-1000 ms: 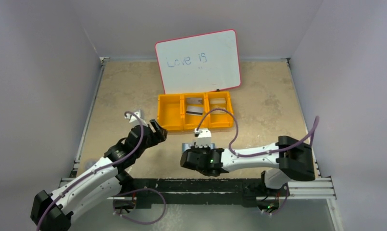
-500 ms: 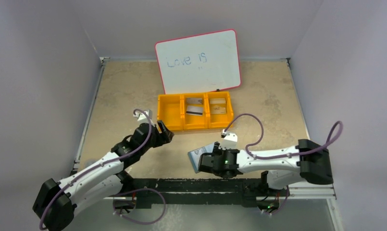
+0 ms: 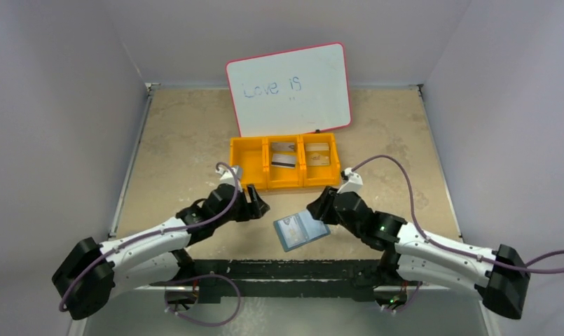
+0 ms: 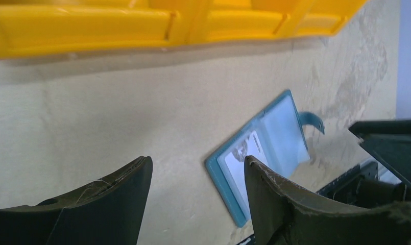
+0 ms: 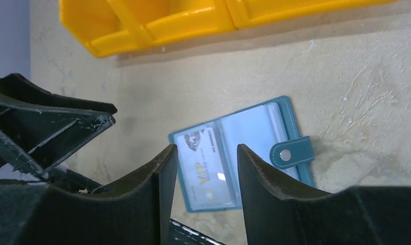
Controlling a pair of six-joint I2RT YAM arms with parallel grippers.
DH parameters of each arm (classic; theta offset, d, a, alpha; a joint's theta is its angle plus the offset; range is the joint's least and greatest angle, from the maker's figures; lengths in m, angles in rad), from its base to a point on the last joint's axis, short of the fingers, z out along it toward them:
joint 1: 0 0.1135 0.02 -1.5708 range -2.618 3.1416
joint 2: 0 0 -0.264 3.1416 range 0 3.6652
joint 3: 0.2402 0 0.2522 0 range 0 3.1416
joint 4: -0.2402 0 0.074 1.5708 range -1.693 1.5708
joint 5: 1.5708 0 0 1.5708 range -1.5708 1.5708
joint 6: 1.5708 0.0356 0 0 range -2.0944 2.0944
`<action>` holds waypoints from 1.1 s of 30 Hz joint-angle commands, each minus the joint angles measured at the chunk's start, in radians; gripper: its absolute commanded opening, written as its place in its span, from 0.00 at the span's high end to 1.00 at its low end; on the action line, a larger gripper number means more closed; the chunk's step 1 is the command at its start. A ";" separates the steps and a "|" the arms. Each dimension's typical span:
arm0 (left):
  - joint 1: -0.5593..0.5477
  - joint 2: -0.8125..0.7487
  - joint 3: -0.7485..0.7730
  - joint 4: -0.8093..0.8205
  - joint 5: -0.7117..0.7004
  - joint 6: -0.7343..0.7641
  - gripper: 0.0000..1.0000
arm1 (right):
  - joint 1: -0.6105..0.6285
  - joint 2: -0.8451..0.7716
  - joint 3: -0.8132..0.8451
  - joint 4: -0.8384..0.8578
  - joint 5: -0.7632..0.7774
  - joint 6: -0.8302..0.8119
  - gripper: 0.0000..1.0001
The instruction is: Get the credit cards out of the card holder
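Left end effector (image 4: 195, 168): fingers spread, nothing between them, low over the desk (image 3: 174, 133).
Right end effector (image 5: 206, 153): fingers spread, gripping nothing.
Card holder (image 5: 241, 155): teal, lying open flat on the desk between the two end effectors, just ahead of each. Its snap tab (image 5: 291, 153) sticks out on the right end effector's side.
Card in holder (image 5: 203, 166): in the pocket nearer the left end effector, reads "VIP".
Orange bin (image 3: 249, 162): beyond both end effectors, with cards (image 3: 284, 159) in the middle and right compartments.
Whiteboard (image 3: 289, 87): behind the bin, handwritten "Love is".
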 commanded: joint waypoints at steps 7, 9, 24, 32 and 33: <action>-0.164 0.148 -0.014 0.230 -0.014 -0.122 0.41 | -0.080 0.234 0.014 0.255 -0.387 -0.247 0.54; -0.169 0.173 -0.013 0.236 -0.017 -0.128 0.41 | -0.081 0.270 0.025 0.251 -0.371 -0.244 0.54; -0.172 0.266 -0.031 0.284 0.061 -0.158 0.42 | -0.100 0.422 0.025 0.274 -0.440 -0.252 0.55; -0.180 0.331 -0.024 0.298 0.115 -0.152 0.48 | -0.100 0.447 0.006 0.261 -0.436 -0.215 0.59; -0.181 0.338 -0.022 0.300 0.118 -0.152 0.49 | -0.100 0.447 0.000 0.273 -0.443 -0.213 0.60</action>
